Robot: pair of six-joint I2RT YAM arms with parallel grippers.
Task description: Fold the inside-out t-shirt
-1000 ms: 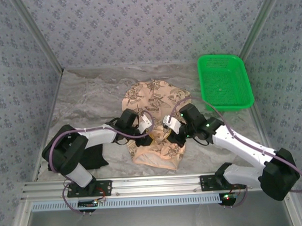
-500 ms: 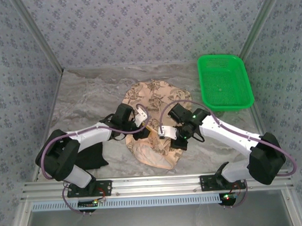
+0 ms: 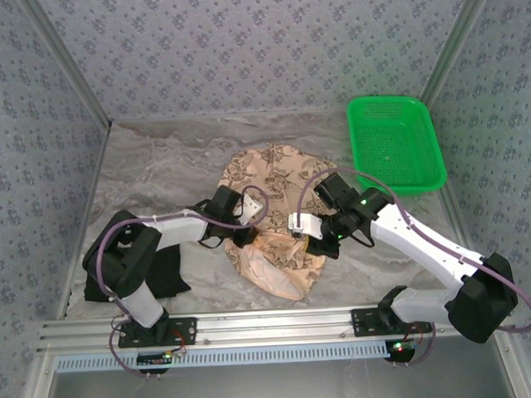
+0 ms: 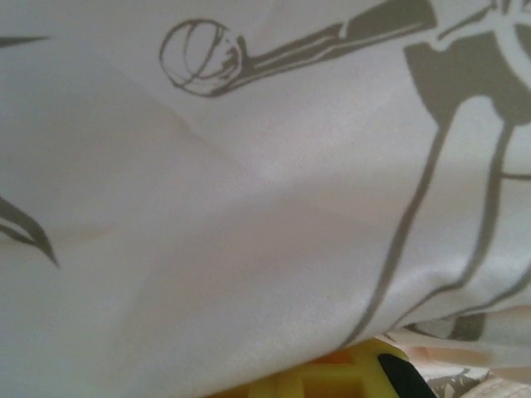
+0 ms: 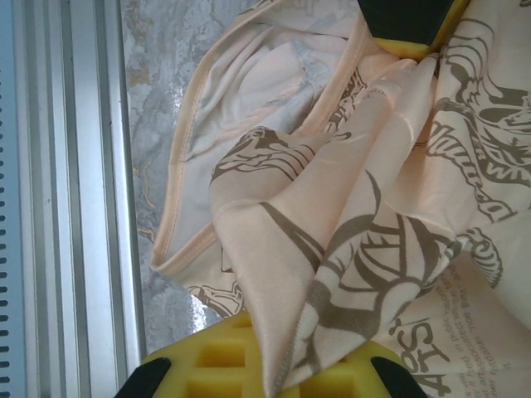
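Peach-tan inside-out fabric t-shirt (image 3: 278,176), dark-printed, is being held bunched at middle of grey marbled table surface (image 3: 158,168), toward near edge. Shirt fold is being pinched by closed right gripper (image 3: 319,247). Left gripper (image 3: 244,238) closed; shirt's left side seemingly being clamped, view smothered by cloth.

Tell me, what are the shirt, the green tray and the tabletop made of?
The shirt: thin, soft matte cloth, likely a knit; it drapes in folds and has a stitched hem. The tray: probably plastic, bright green and smooth, with a perforated floor. The tabletop: grey-veined marble look with faint sheen; stone or a printed sheet, I cannot tell.
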